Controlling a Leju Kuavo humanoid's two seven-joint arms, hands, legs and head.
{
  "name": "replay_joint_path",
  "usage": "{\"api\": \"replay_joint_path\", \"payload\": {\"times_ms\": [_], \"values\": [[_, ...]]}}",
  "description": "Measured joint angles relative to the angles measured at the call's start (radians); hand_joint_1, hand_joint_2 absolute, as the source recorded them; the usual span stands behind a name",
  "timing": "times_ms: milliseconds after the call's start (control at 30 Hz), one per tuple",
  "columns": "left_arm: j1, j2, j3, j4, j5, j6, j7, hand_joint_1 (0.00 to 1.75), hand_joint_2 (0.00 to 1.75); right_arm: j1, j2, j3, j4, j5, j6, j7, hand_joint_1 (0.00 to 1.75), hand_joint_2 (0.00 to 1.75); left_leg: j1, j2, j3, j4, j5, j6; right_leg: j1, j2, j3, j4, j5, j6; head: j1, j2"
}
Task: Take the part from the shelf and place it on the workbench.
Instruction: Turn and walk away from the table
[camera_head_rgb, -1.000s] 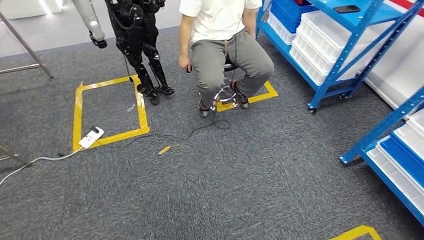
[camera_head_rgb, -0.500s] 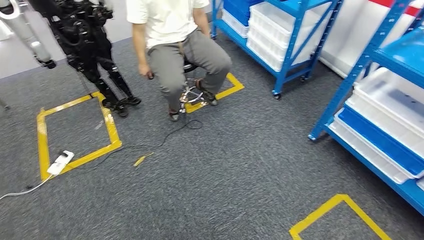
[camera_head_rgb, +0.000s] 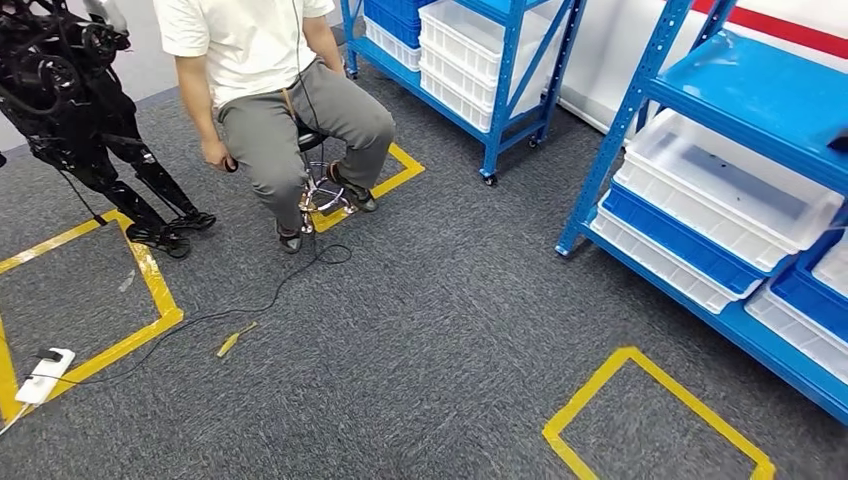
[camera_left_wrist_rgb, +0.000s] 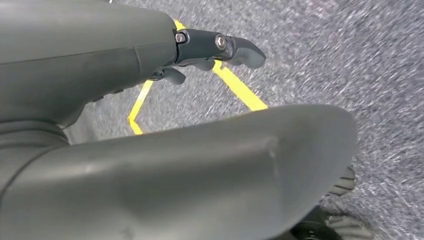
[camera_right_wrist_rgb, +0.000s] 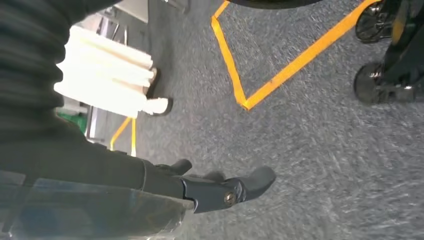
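Note:
A blue metal shelf (camera_head_rgb: 738, 76) stands at the right in the head view, holding white bins (camera_head_rgb: 722, 190) and blue bins (camera_head_rgb: 680, 236). A small dark object (camera_head_rgb: 838, 141) lies on its upper board at the picture's edge; I cannot tell what it is. My left hand (camera_left_wrist_rgb: 165, 115) hangs over the grey carpet, its fingers (camera_left_wrist_rgb: 220, 46) stretched out and holding nothing. My right hand (camera_right_wrist_rgb: 200, 187) hangs too, its dark fingers (camera_right_wrist_rgb: 252, 181) apart and empty above the carpet.
A person (camera_head_rgb: 270, 70) sits on a stool in front of a second blue shelf (camera_head_rgb: 500, 45). A black robot (camera_head_rgb: 85, 115) stands at the left. Yellow tape squares (camera_head_rgb: 650, 410) mark the carpet. A power strip (camera_head_rgb: 45, 375), its cable and a small yellow tool (camera_head_rgb: 235, 340) lie on the floor.
The camera has turned to the right: the person, the black robot and the tape squares slid left, and the near shelf with its bins came into fuller view.

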Motion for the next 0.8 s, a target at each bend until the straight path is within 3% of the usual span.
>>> {"api": "replay_joint_path", "payload": {"times_ms": [67,133,167,233,267,333,400,467,533,600,633,667,700,767,800], "values": [[0.001,-0.001,0.000,0.000,0.000,-0.001,0.000,0.00,0.00,-0.003,-0.003,-0.002,0.000,0.001,-0.001,0.000,0.00,1.75,-0.003,0.027,-0.004,-0.003,0.004,0.002,-0.005,-0.032,-0.065,0.128,-0.055,-0.002,0.003,0.000],[0.002,-0.002,0.000,0.000,0.000,-0.002,0.000,0.00,0.00,-0.003,-0.005,-0.004,0.000,0.002,-0.001,0.000,0.00,1.75,-0.003,0.054,-0.008,-0.003,0.004,0.000,-0.015,-0.041,-0.098,0.201,-0.076,0.010,0.003,0.000],[0.002,-0.003,0.000,0.000,0.000,-0.002,0.000,0.00,0.00,-0.002,-0.006,-0.004,0.000,0.002,-0.001,0.000,0.00,1.75,-0.002,0.066,-0.009,-0.003,0.004,-0.004,-0.020,-0.046,-0.083,0.178,-0.064,0.022,0.004,0.000],[0.002,-0.006,0.000,0.000,0.000,-0.003,0.000,0.00,0.00,-0.001,-0.008,-0.004,0.000,0.002,-0.001,0.000,0.00,1.75,0.001,0.089,-0.007,0.001,0.001,-0.017,-0.033,-0.082,-0.001,0.037,-0.019,0.046,0.005,0.000],[0.002,-0.006,0.000,0.000,0.000,-0.003,0.000,0.00,0.00,-0.003,-0.007,-0.005,0.000,0.002,-0.001,0.000,0.00,1.75,0.000,0.100,-0.007,0.004,-0.003,-0.026,-0.035,-0.105,0.037,-0.029,0.000,0.051,0.007,0.000],[0.001,-0.005,0.000,0.000,-0.001,-0.002,-0.001,0.00,0.00,-0.007,-0.006,-0.005,0.000,0.002,-0.001,0.000,0.00,1.75,-0.004,0.120,-0.002,0.009,-0.013,-0.043,-0.033,-0.125,0.067,-0.083,0.015,0.039,0.004,0.000],[-0.003,-0.006,0.000,0.000,-0.002,0.000,-0.002,0.00,0.00,-0.006,-0.007,-0.005,0.000,0.002,-0.001,-0.001,0.00,1.75,0.000,0.134,0.004,0.011,-0.019,-0.055,-0.031,-0.102,0.061,-0.082,0.019,0.018,0.000,0.000],[-0.006,-0.007,0.000,0.000,-0.005,0.000,-0.002,0.00,0.00,-0.006,-0.008,-0.007,0.000,0.002,-0.001,-0.001,0.00,1.75,0.010,0.101,-0.003,0.041,-0.048,-0.067,-0.033,-0.079,0.060,-0.083,0.023,0.003,-0.003,0.000],[-0.006,-0.007,0.000,0.000,-0.007,-0.002,-0.002,0.00,0.00,-0.006,-0.008,-0.009,0.000,0.001,-0.001,0.000,0.00,1.75,0.015,0.043,-0.048,0.148,-0.118,-0.074,-0.032,-0.057,0.059,-0.083,0.028,-0.008,-0.005,0.000],[-0.005,-0.007,0.000,0.000,-0.009,-0.003,-0.002,0.00,0.00,-0.006,-0.007,-0.011,0.000,-0.001,-0.001,0.000,0.00,1.75,0.014,0.020,-0.111,0.280,-0.177,-0.071,-0.023,-0.030,0.055,-0.083,0.032,-0.016,-0.006,0.000],[-0.005,-0.008,0.000,0.000,-0.009,-0.004,-0.002,0.00,0.00,-0.006,-0.007,-0.012,0.000,-0.002,-0.001,0.000,0.00,1.75,0.014,0.018,-0.128,0.312,-0.180,-0.066,-0.018,-0.016,0.053,-0.082,0.034,-0.018,-0.006,0.000],[-0.005,-0.008,0.000,0.000,-0.010,-0.004,-0.002,0.00,0.00,-0.005,-0.007,-0.012,0.000,-0.002,-0.001,0.000,0.00,1.75,0.012,0.016,-0.127,0.303,-0.161,-0.058,-0.013,-0.002,0.053,-0.082,0.035,-0.021,-0.006,0.000],[-0.005,-0.008,0.000,0.000,-0.010,-0.005,-0.002,0.00,0.00,-0.004,-0.007,-0.013,0.000,-0.002,-0.001,0.000,0.00,1.75,0.009,0.009,-0.109,0.258,-0.127,-0.046,-0.008,0.013,0.053,-0.083,0.037,-0.022,-0.006,0.000],[-0.005,-0.004,0.000,0.000,-0.010,-0.006,-0.001,0.00,0.00,-0.003,-0.002,-0.014,0.000,-0.003,-0.001,0.000,0.00,1.75,-0.004,-0.032,-0.048,0.121,-0.053,-0.011,-0.002,0.039,0.053,-0.083,0.042,-0.025,-0.003,0.000],[-0.005,-0.002,0.000,0.000,-0.010,-0.006,-0.001,0.00,0.00,-0.003,0.000,-0.014,0.001,-0.003,-0.001,0.000,0.00,1.75,-0.012,-0.051,-0.027,0.072,-0.032,0.004,-0.003,0.050,0.052,-0.083,0.044,-0.024,-0.002,0.000]]}}
